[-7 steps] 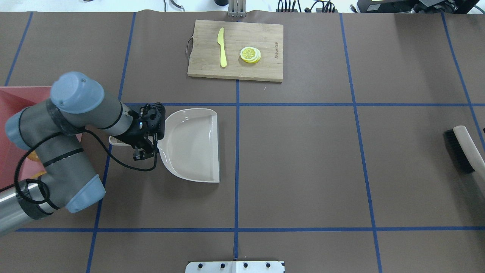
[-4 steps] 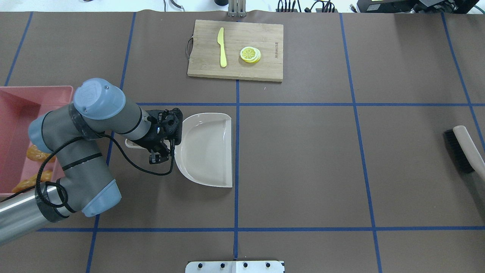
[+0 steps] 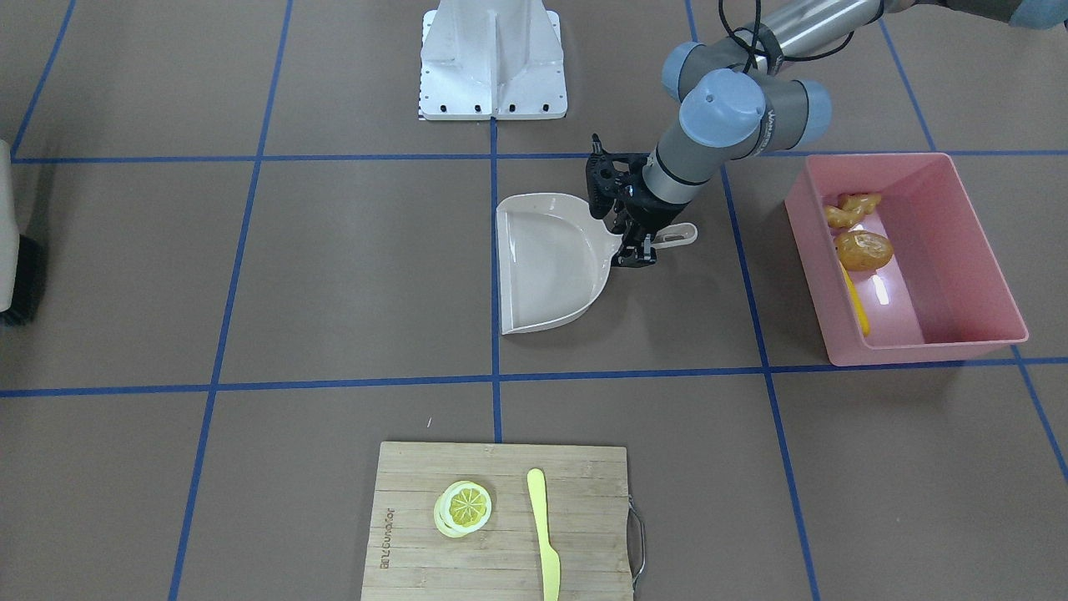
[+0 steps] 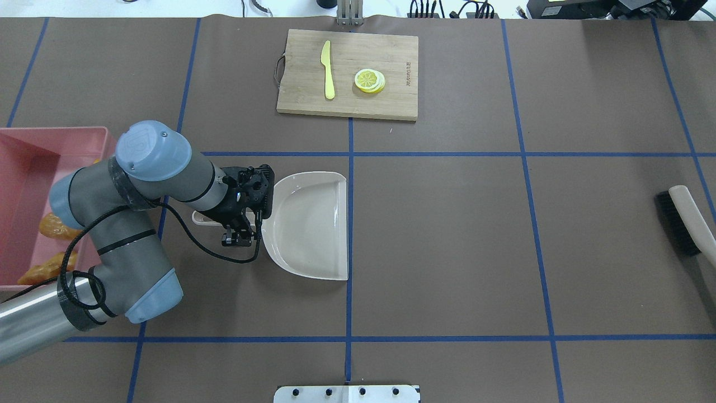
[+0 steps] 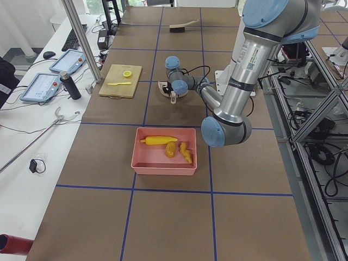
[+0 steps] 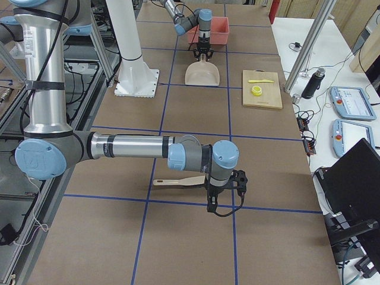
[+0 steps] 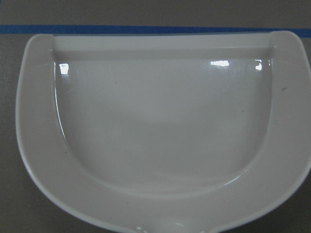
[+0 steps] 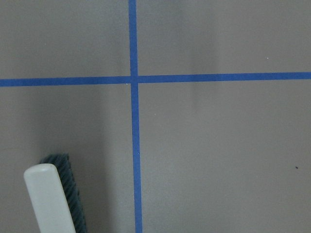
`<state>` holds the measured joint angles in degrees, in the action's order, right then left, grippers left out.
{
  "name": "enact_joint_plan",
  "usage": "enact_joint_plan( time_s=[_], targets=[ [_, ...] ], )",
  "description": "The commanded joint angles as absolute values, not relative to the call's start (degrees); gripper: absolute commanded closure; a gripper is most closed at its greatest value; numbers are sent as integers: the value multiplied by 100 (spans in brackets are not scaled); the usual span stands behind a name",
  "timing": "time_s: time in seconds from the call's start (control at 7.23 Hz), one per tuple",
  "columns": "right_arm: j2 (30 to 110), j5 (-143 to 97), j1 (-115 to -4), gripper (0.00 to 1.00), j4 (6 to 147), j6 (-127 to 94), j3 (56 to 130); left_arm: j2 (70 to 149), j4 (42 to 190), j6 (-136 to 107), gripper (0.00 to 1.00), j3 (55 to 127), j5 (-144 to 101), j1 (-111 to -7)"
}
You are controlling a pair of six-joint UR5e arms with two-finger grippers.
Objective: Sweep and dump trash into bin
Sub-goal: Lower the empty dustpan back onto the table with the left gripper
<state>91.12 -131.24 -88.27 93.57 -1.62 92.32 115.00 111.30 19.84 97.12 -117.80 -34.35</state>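
Observation:
The pink bin (image 3: 926, 351) stands at the table's left end and also shows in the overhead view (image 4: 56, 131). In it lie the corn cob (image 3: 855, 302), the ginger root (image 3: 847, 209) and the potato (image 3: 865, 249). My left gripper (image 4: 235, 238) is opening at the handle (image 4: 200, 217) of the beige dustpan (image 4: 310, 224), which lies flat and empty right of the bin. The left wrist view is filled by the empty pan (image 7: 160, 121). My right gripper (image 6: 225, 193) shows only in the exterior right view, beside the brush (image 6: 181, 181); it is open.
The brush (image 4: 685, 218) lies at the table's right edge and shows in the right wrist view (image 8: 48, 199). A wooden cutting board (image 4: 386, 56) at the far middle carries a pale yellow knife (image 4: 328, 70) and a lemon slice (image 4: 369, 80). The robot base plate (image 3: 492, 58) stands at the near edge.
My left arm has moved right, away from the bin, carrying the dustpan with it. More of the bin shows now. The brush has not moved.

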Motion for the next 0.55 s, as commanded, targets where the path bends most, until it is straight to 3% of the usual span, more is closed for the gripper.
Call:
enact_joint_plan(
  time_s=[0.0,0.42],
  targets=[
    [9141,-13131,-8833,0,9360,-211,9264,11461,11092,1986,2,9991,-11760,-3541],
    [9158,-13324,-8833,0,9387,-220,9290,10970,11074,1925,2,10547,-11733,-4242]
  ],
)
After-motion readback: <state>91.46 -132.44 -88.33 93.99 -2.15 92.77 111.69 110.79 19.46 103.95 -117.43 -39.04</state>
